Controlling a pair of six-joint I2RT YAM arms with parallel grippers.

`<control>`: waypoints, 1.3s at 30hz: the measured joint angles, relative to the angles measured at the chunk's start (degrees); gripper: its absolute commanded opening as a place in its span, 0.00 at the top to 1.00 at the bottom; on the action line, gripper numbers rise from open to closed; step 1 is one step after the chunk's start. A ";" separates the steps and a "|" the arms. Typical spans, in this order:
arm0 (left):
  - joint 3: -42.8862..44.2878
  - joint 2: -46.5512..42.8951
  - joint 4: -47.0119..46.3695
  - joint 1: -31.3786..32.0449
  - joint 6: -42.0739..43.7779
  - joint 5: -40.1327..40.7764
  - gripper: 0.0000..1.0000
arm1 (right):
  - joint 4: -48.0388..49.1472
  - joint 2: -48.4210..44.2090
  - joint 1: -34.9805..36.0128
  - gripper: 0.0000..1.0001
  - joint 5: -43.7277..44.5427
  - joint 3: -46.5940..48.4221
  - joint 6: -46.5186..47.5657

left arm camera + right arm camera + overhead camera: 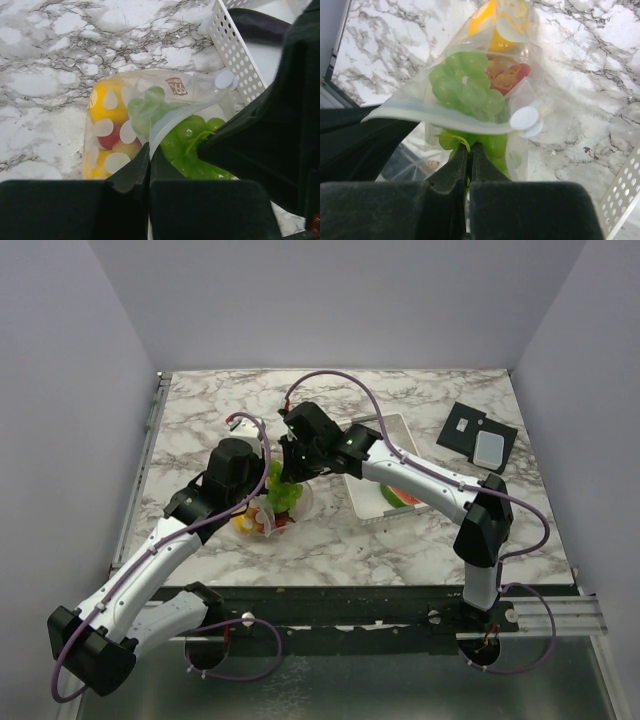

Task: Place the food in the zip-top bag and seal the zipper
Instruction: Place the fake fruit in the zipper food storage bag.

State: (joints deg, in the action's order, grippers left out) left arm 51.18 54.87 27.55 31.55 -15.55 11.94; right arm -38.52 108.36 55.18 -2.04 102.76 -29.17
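Both jaws clenched: left gripper (149, 151) on bag's (150, 82) mouth edge, right gripper (469, 150) on grapes (495, 144).

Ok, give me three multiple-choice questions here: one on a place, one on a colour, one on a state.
1. Where is the watermelon slice? A on a plate; B in the white basket; C on the floor.
2. What colour are the grapes at the zip-top bag's mouth? A purple; B red; C green.
3. The left gripper is: A shut on the bag's edge; B wide open; C out of view.
B: it lies in the basket's near end. C: they show green. A: its fingers meet on the edge.
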 measured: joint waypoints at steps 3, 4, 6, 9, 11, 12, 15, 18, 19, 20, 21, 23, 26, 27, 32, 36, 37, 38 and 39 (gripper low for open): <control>0.00 0.00 -0.07 0.02 -0.02 -0.39 1.00 | 0.07 1.77 0.00 0.99 1.86 0.96 -0.07; 0.00 0.00 -0.07 0.02 0.00 -0.59 1.00 | 0.13 2.67 0.00 0.99 2.86 1.70 -0.02; 0.00 0.00 -0.07 0.02 -0.02 -1.11 1.00 | 0.28 3.74 0.00 0.99 4.42 2.60 0.04; 0.00 0.02 -0.09 0.02 0.00 -1.79 1.00 | 0.87 4.44 0.00 0.99 6.88 3.13 0.15; 0.00 0.04 -0.11 0.02 0.00 -2.27 1.00 | 1.57 4.55 0.02 0.99 8.09 3.13 0.26; 0.00 0.07 -0.11 0.02 0.00 -2.40 1.00 | 1.92 4.57 0.07 0.99 8.70 3.13 0.28; 0.00 0.17 -0.13 0.02 0.00 -2.80 1.00 | 3.87 4.59 0.15 0.99 10.34 2.95 0.33; 0.00 0.24 -0.13 0.00 0.02 -3.15 1.00 | 7.02 4.59 0.24 0.92 11.17 1.66 0.50; 0.00 0.24 -0.13 0.02 0.02 -3.19 1.00 | 8.35 4.59 0.26 0.88 11.34 0.85 0.52; 0.00 0.26 -0.13 0.02 0.02 -3.26 1.00 | 9.49 4.59 0.26 0.85 11.43 0.02 0.57; 0.00 0.28 -0.13 0.02 0.02 -3.37 1.00 | 10.14 4.59 0.26 0.81 11.45 -0.55 0.68; 0.00 0.39 -0.11 0.02 0.02 -3.45 1.00 | 10.93 4.70 0.26 0.73 11.47 -1.18 0.76; 0.00 0.44 -0.11 0.02 0.02 -3.48 1.00 | 12.37 4.72 0.26 0.63 11.45 -1.25 0.76; 0.00 0.44 -0.11 0.02 0.02 -3.48 1.00 | 13.03 4.70 0.26 0.59 11.45 -1.46 0.74; 0.00 0.52 -0.11 0.02 0.02 -3.45 1.00 | 15.21 3.48 0.26 0.54 11.43 -5.40 0.76; 0.00 0.59 -0.11 0.02 0.02 -3.41 1.00 | 15.37 1.97 0.26 0.52 11.43 -7.48 0.74; 0.00 0.59 -0.11 0.02 0.02 -3.39 1.00 | 15.41 1.29 0.26 0.51 11.43 -8.09 0.74; 0.00 0.59 -0.11 0.02 0.02 -3.39 1.00 | 15.45 0.39 0.26 0.51 11.43 -8.79 0.74; 0.00 0.59 -0.11 0.02 0.00 -3.37 1.00 | 15.50 -0.66 0.26 0.50 11.43 -9.57 0.74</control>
State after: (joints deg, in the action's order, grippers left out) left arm 51.18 55.46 27.44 31.57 -15.55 8.58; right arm -23.03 107.70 55.44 9.39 93.19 -28.42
